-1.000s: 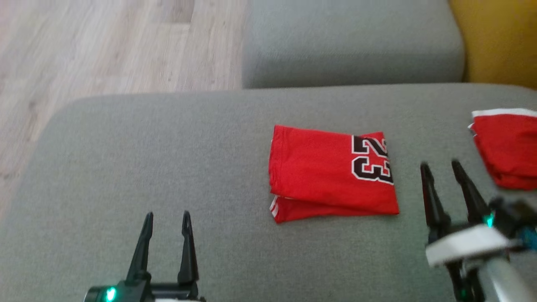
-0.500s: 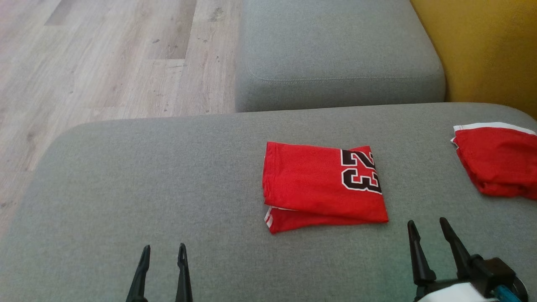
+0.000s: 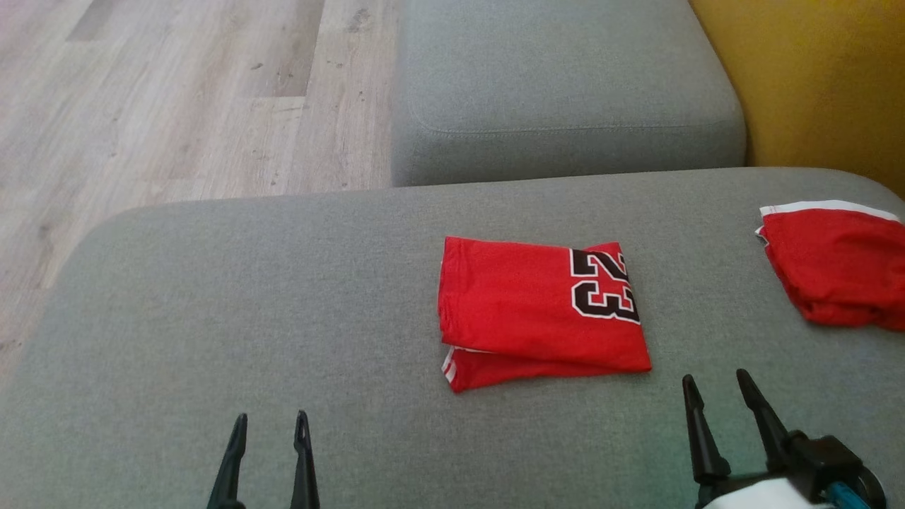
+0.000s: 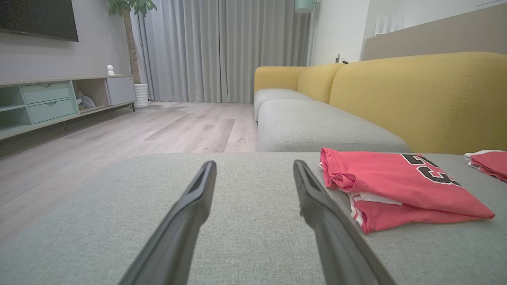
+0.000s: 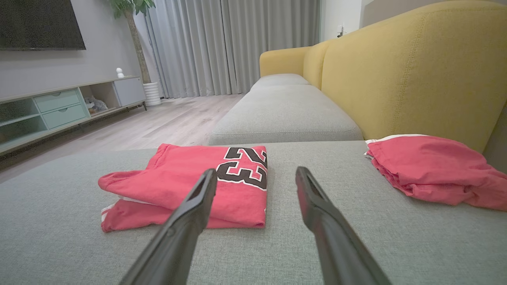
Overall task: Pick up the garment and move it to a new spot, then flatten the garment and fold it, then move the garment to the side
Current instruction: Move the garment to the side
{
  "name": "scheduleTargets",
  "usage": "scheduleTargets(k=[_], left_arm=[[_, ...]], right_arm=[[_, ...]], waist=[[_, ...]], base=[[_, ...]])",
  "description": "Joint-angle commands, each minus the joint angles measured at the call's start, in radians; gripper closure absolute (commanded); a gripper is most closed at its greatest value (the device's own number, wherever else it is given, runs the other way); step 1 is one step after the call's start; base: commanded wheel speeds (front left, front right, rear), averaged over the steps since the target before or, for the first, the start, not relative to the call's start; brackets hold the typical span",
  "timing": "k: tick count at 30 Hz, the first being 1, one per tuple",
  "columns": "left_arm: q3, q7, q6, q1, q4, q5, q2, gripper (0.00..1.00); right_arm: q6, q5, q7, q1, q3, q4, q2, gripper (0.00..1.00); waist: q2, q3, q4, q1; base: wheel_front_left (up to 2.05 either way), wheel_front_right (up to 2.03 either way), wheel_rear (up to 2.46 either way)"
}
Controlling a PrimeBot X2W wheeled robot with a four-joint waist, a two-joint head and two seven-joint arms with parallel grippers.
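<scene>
A red garment point(image 3: 537, 311) with a black "23" lies folded on the grey sofa seat point(image 3: 212, 318), right of its middle. It appears to the right of my left fingers in the left wrist view point(image 4: 396, 186). In the right wrist view it lies just ahead and left point(image 5: 190, 182). My left gripper point(image 3: 272, 417) is open and empty at the near edge, well left of the garment. My right gripper point(image 3: 713, 377) is open and empty, just off the garment's near right corner without touching it.
A second folded red garment point(image 3: 834, 265) with white trim lies at the seat's far right, by the yellow backrest point(image 3: 813, 85). Another grey seat cushion point(image 3: 565, 92) lies beyond. Wood floor point(image 3: 177, 106) drops off past the seat's left and far edges.
The head camera has shifted. Both grippers have drawn back toward the near edge; the right one has come away from beside the garment's right edge. The garment has stayed put.
</scene>
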Motion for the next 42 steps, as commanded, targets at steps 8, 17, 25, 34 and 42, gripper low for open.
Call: scheduleTargets(k=[8,17,25,34,42], left_arm=[[0.031,-0.006,0.005,-0.030,-0.032,0.004,-0.007,0.00],[0.011,-0.006,0.004,-0.058,-0.043,0.011,-0.007,0.00],[-0.024,-0.006,0.001,-0.093,-0.030,0.002,-0.007,0.00],[-0.061,-0.006,0.000,-0.168,-0.021,-0.005,-0.007,0.00],[-0.075,-0.006,0.005,-0.197,-0.012,-0.008,-0.007,0.00]], right_arm=[[0.007,-0.015,-0.011,-0.053,0.018,-0.020,-0.001,0.00],[0.007,0.010,-0.011,-0.138,-0.019,0.040,0.007,0.00],[0.007,0.083,-0.010,-0.327,-0.082,0.247,0.010,0.00],[0.007,0.119,0.077,-0.596,-0.058,0.561,-0.039,0.00],[0.007,0.157,0.196,-0.716,-0.023,0.795,-0.050,0.49]], waist=[[0.0000,0.015,-0.002,0.0000],[0.0000,0.094,0.015,0.0000],[0.0000,0.161,0.049,0.0000],[0.0000,0.240,0.102,0.0000],[0.0000,0.264,0.133,0.0000]], base=[[0.00,0.00,0.00],[0.00,0.00,0.00],[0.00,0.00,0.00],[0.00,0.00,0.00],[0.00,0.00,0.00]])
